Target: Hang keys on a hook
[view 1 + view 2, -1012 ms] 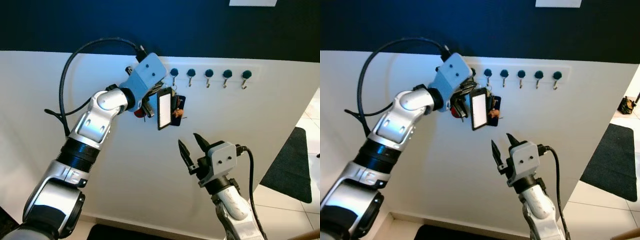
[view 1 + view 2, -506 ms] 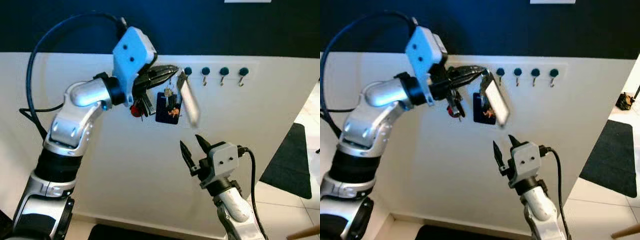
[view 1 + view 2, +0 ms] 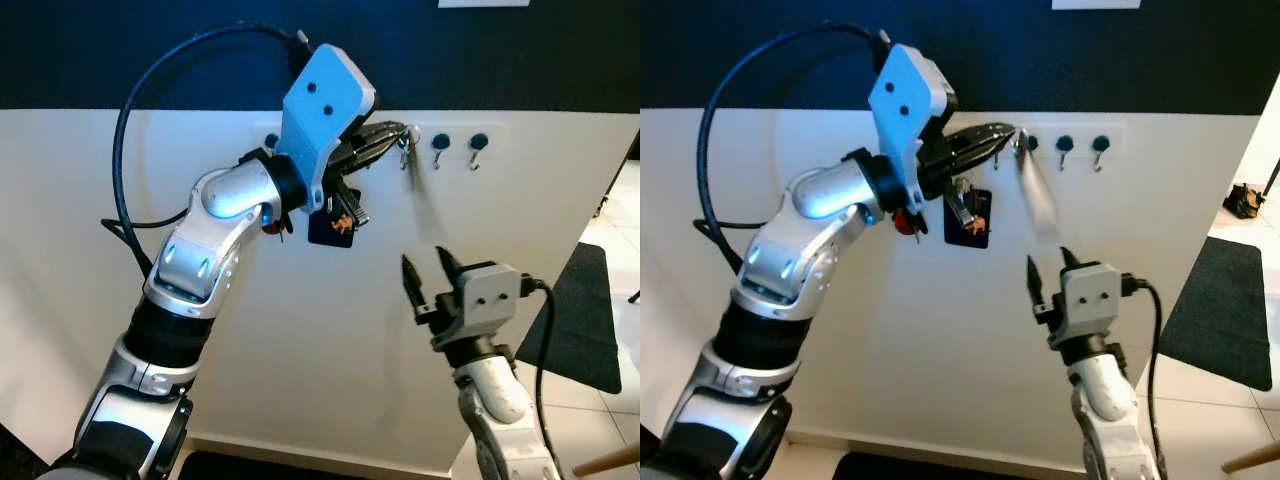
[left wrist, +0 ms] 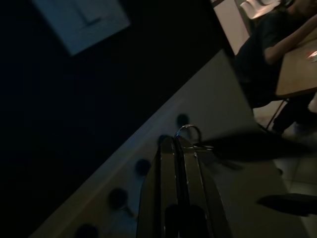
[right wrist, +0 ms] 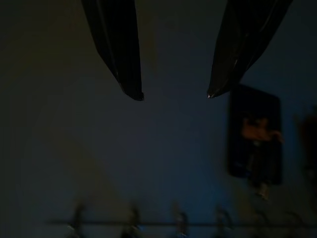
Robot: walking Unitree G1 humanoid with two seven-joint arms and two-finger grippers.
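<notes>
up at the white wall, from my head camera, my left gripper (image 3: pixel 398 133) is raised to the row of hooks (image 3: pixel 441 148), fingers pressed together on the keys (image 3: pixel 405 150). a blurred tag swings below them, so the bunch is moving. a dark fob (image 3: pixel 333 222) already hangs on the wall under my forearm. my right gripper (image 3: pixel 430 275) hovers lower down, fingers spread and holding nothing.

the other eye tells the same story: ring right at the hook line, blurred tag streaking down.

along my left wrist camera, the two fingers lie flat against each other with the key ring (image 4: pixel 187 132) poking out at the tips, just beside a dark hook knob (image 4: pixel 183 119). a person sits at a table far off.

my right wrist camera is dim: parted fingertips (image 5: pixel 130 84), wall, fob, hooks.

i reckon this is the hooking step; next i need to slip the ring over a hook, then let go.
</notes>
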